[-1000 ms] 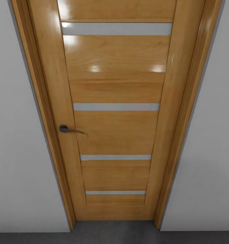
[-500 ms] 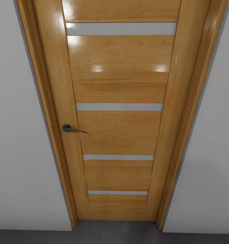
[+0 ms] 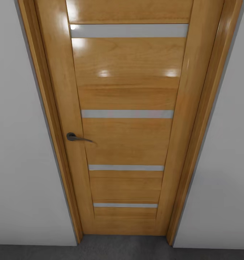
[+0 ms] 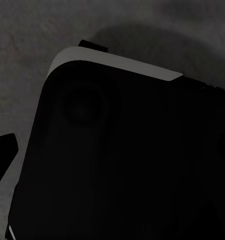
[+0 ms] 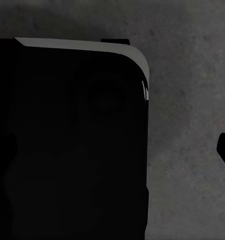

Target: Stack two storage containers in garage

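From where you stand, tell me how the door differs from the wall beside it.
The door is glossy orange-brown wood that throws back light spots; the wall is plain, matt white-grey. The door is crossed by pale horizontal strips and carries a dark lever handle; the wall bears nothing. The door sits within a wooden frame; the wall runs off both sides. Both meet the dark grey floor.
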Tool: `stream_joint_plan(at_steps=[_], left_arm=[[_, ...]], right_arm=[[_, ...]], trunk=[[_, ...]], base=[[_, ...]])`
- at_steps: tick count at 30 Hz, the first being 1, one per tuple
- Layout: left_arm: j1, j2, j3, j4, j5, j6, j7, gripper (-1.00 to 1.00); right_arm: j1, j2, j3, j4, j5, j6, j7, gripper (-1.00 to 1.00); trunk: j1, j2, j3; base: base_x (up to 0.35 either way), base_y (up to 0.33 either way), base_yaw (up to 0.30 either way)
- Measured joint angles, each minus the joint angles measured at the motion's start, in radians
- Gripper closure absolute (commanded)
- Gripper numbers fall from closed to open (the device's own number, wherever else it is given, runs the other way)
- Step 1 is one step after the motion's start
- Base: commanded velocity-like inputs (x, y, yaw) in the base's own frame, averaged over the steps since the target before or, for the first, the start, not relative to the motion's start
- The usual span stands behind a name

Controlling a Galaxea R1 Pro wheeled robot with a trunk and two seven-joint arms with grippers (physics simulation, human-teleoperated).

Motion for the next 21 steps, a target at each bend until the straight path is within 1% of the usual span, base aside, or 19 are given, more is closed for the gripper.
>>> stream_joint_plan(at_steps=[7, 8, 9, 11, 12, 13, 14, 15, 16, 18, 21], left_arm=[[0.0, 0.0, 0.002, 0.0, 0.0, 0.0, 0.0, -1.0], [0.0, -0.001, 0.003, 0.0, 0.0, 0.0, 0.0, -1.0], [0.0, -0.001, 0.002, 0.0, -0.001, 0.0, 0.0, -1.0], [0.0, -0.001, 0.002, 0.0, -0.003, 0.0, -0.001, -1.0], [0.0, -0.001, 0.002, 0.0, -0.003, 0.0, -0.001, -1.0], [0.0, -0.002, 0.002, 0.0, -0.004, 0.0, -0.001, -1.0], [0.0, -0.002, 0.002, 0.0, -0.005, 0.0, -0.001, -1.0], [0.0, -0.002, 0.002, 0.0, -0.005, 0.0, -0.001, -1.0], [0.0, -0.002, 0.002, 0.0, -0.005, 0.0, -0.001, -1.0], [0.0, -0.002, 0.002, 0.0, -0.004, 0.0, 0.0, -1.0], [0.0, -0.002, 0.002, 0.0, -0.004, 0.0, 0.0, -1.0]], right_arm=[[0.0, -0.005, -0.002, -0.012, 0.007, 0.001, 0.004, -1.0], [0.0, -0.002, -0.003, -0.101, 0.022, 0.038, 0.007, -1.0], [-0.001, -0.002, -0.003, -0.283, 0.043, 0.109, 0.007, -1.0], [-0.001, -0.002, -0.004, -0.438, 0.054, 0.184, 0.007, -1.0], [0.0, -0.002, -0.004, -0.473, 0.056, 0.203, 0.007, -1.0], [0.0, -0.002, -0.004, -0.533, 0.058, 0.238, 0.007, -1.0], [0.0, -0.002, -0.004, -0.565, 0.059, 0.256, 0.007, -1.0], [0.0, -0.002, -0.004, -0.622, 0.06, 0.292, 0.008, -1.0], [0.0, -0.002, -0.004, -0.653, 0.061, 0.311, 0.008, -1.0], [-0.002, -0.003, -0.006, -0.769, 0.063, 0.394, 0.007, -1.0], [-0.022, -0.003, -0.007, -0.938, 0.063, 0.544, 0.008, -1.0]], trunk=[[0.0, 0.0, 0.0], [0.0, 0.0, 0.0], [0.0, 0.0, 0.0], [0.0, 0.0, 0.0], [0.0, 0.0, 0.0], [0.0, 0.0, 0.0], [0.0, 0.0, 0.0], [0.0, 0.0, 0.0], [0.0, 0.0, 0.0], [0.0, 0.0, 0.0], [0.0, 0.0, 0.0]], base=[[0.0, 0.0, 0.0], [0.0, 0.0, 0.0], [0.0, 0.0, 0.0], [0.0, 0.0, 0.0], [0.0, 0.0, 0.0], [0.0, 0.0, 0.0], [0.0, 0.0, 0.0], [0.0, 0.0, 0.0], [0.0, 0.0, 0.0], [0.0, 0.0, 0.0], [0.0, 0.0, 0.0]])
